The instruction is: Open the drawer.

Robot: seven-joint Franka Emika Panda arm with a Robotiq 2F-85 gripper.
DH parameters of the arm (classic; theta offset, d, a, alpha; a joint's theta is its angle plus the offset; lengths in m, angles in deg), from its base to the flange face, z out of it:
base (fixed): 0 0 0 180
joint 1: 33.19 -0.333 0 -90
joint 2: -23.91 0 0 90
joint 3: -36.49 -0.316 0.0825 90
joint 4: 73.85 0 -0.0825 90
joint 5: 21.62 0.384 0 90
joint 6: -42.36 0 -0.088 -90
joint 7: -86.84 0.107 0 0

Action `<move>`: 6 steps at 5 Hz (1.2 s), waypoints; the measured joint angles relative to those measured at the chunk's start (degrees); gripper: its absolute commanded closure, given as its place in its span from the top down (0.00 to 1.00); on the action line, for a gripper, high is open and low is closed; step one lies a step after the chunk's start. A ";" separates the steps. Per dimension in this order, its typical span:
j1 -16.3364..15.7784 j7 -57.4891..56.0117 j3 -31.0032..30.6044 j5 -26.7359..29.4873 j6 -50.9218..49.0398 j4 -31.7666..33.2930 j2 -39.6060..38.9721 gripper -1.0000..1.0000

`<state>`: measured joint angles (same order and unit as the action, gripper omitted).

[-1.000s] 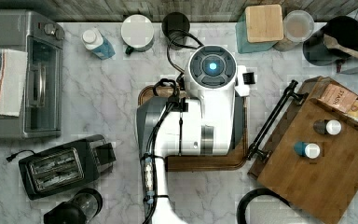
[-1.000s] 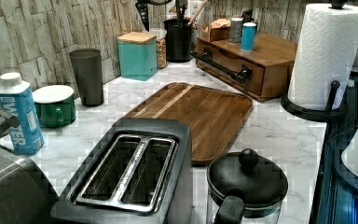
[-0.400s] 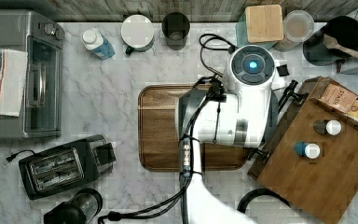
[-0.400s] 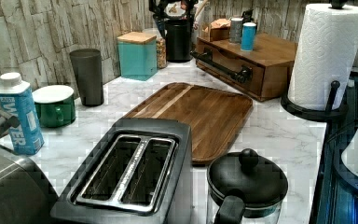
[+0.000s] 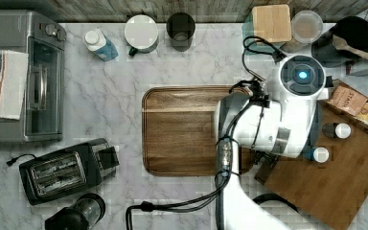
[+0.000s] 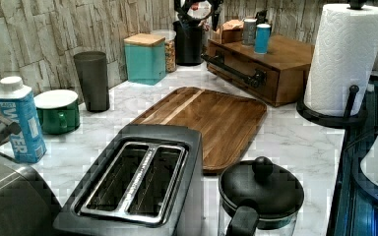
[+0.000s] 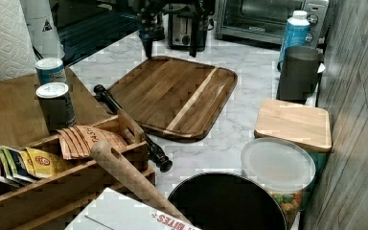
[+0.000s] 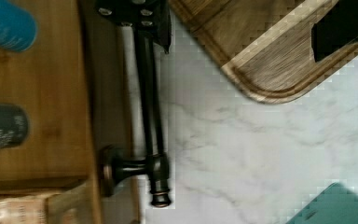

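The drawer [image 6: 248, 69] sits flush in the front of the bamboo-topped cabinet [image 6: 290, 51], with its long black bar handle [image 6: 234, 69] across it. In the wrist view the handle [image 8: 151, 116] runs along the drawer front [image 8: 109, 93]. My gripper [image 8: 242, 23] is open and hangs above the handle's end. One finger [image 8: 137, 14] is right over the bar and the other finger [image 8: 342, 28] is over the wooden tray's corner. The left view has the gripper [image 6: 197, 10] high above the cabinet's far end. In the top view the arm [image 5: 278, 120] hides the drawer front.
The flat wooden tray [image 5: 182, 129] lies beside the cabinet. A black utensil holder [image 6: 188, 42] and a teal canister [image 6: 145, 56] stand near the handle's far end. Two cans [image 6: 262, 38] and a tea box [image 7: 52, 163] are on the cabinet top. A paper towel roll [image 6: 344, 59] stands by the cabinet.
The arm has swung from over the tray toward the top view's right, to the cabinet's front. The gripper has moved right along the left view's top edge.
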<state>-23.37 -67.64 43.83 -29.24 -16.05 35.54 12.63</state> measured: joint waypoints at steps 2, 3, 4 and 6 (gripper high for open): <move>0.99 -0.27 4.69 -0.03 7.81 1.45 -0.87 1.00; 1.01 -0.27 5.53 -0.24 9.15 2.35 -0.87 1.00; 1.00 -1.71 5.29 -0.26 9.15 3.19 -1.45 1.00; 0.25 -3.30 5.34 -2.89 6.80 3.19 -6.58 1.00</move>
<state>-23.12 -70.94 49.17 -32.12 -9.25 38.73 6.05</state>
